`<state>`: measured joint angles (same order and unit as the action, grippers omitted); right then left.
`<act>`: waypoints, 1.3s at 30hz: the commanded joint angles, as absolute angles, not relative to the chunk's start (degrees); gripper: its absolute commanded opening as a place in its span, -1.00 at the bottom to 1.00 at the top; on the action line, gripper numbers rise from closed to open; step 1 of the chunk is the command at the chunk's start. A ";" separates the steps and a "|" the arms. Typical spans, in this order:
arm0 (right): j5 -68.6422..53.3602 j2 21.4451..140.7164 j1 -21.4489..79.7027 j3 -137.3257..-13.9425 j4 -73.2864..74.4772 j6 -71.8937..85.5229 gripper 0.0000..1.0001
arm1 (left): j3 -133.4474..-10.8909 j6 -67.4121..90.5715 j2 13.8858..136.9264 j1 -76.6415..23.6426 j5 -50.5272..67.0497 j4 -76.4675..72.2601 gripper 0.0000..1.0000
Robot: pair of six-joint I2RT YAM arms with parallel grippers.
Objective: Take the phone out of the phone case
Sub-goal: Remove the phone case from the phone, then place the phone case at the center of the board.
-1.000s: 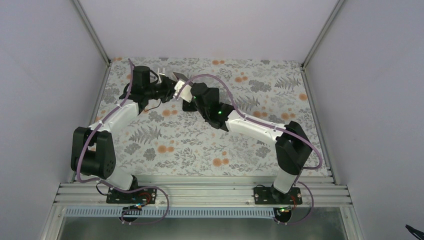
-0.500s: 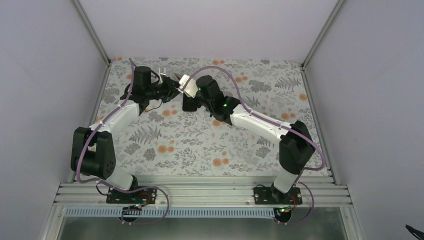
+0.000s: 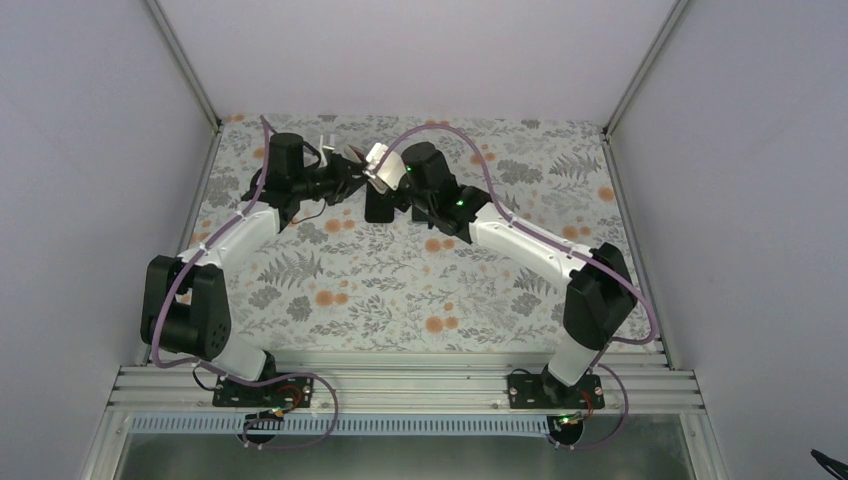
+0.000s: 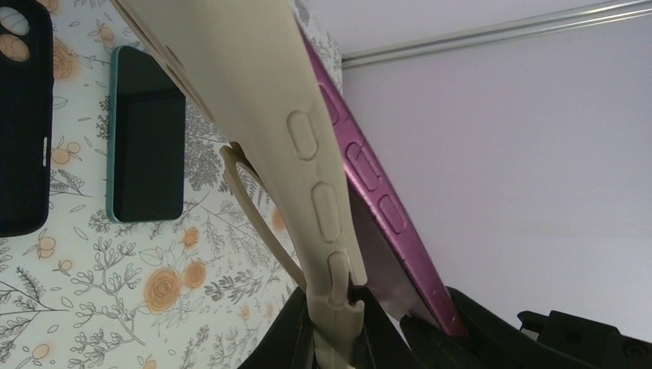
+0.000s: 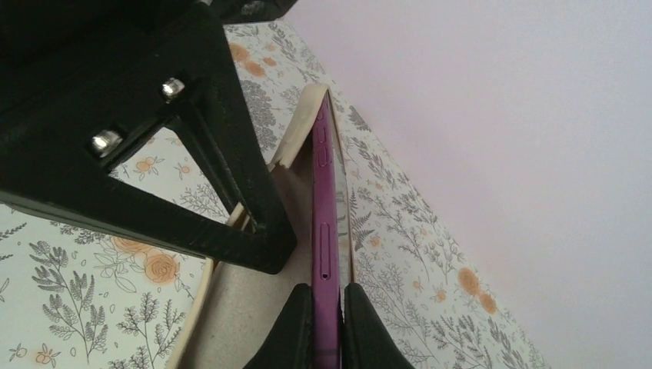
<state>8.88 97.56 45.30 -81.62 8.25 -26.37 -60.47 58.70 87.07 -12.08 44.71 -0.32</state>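
Phone [image 4: 374,201], magenta, is held in the air over the far part of the table [image 3: 400,290], edge-on to both wrist cameras. Its long side shows raised buttons and, in the right wrist view, a slim slot with a pinhole. The beige phone case [image 4: 306,138] lies against it and has three moulded oval button covers along its side.

The right claw [image 5: 327,323] is clenched on the phone [image 5: 324,231], one finger on each flat face, with the beige case [image 5: 244,327] lying along the phone's left side and a thin beige lip showing on its right. The left claw [image 4: 336,332] grips the edge of the case near its bottom, fingers pinched on the beige rim. In the left wrist view phone and case stand apart close to that claw and meet further away. How much of the phone sits inside the case cannot be told.

From above, the left claw [image 3: 352,172] and right claw [image 3: 388,180] meet tip to tip, and the case [image 3: 378,166] is a small pale patch between them; the phone is not made out there.

On the table lie a black case [image 4: 23,115], cut off at the frame edge, with the floral cloth showing through its camera holes, and just beside it a teal-edged phone [image 4: 146,134] with a dark screen.
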 commanded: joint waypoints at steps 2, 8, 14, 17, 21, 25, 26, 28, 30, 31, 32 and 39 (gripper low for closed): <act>27.07 91.89 34.62 -85.24 0.32 -23.35 -0.92 | -57.92 54.47 85.13 -10.15 43.75 6.54 -0.95; 26.81 92.61 32.04 -84.42 -0.71 -23.49 -0.92 | -57.76 53.80 84.54 -10.14 44.08 6.28 -0.95; 25.20 91.33 31.08 -84.70 0.60 -22.19 -0.92 | -57.93 51.48 84.45 -10.13 43.24 6.72 -0.95; 24.04 89.83 31.08 -84.67 2.07 -21.72 -0.92 | -58.91 47.40 84.63 -10.03 42.42 7.47 -0.95; 22.47 87.07 31.03 -83.79 3.53 -21.21 -0.92 | -62.61 35.02 86.08 -9.02 41.48 11.09 -0.95; 21.33 84.51 31.04 -83.03 5.22 -20.46 -0.92 | -68.90 16.58 90.09 -7.81 41.83 20.95 -0.95; 21.10 83.81 31.00 -82.75 5.53 -20.41 -0.92 | -70.84 12.52 91.09 -7.60 41.23 23.76 -0.95; 20.93 82.36 31.02 -82.07 5.85 -20.26 -0.92 | -73.47 6.73 92.89 -6.89 41.04 28.09 -0.95; 20.73 81.39 30.92 -81.61 6.42 -19.94 -0.92 | -74.37 3.80 94.34 -5.51 41.64 30.14 -0.95; 20.66 80.95 30.92 -81.39 6.60 -19.73 -0.92 | -74.06 3.21 94.88 -4.47 42.79 30.30 -0.95; 20.55 80.54 30.90 -81.24 6.79 -19.55 -0.92 | -73.75 2.52 95.49 -3.43 44.49 30.31 -0.95; 20.00 79.63 30.74 -80.28 7.85 -18.92 -0.92 | -77.34 -4.22 104.65 0.92 46.73 36.08 -0.95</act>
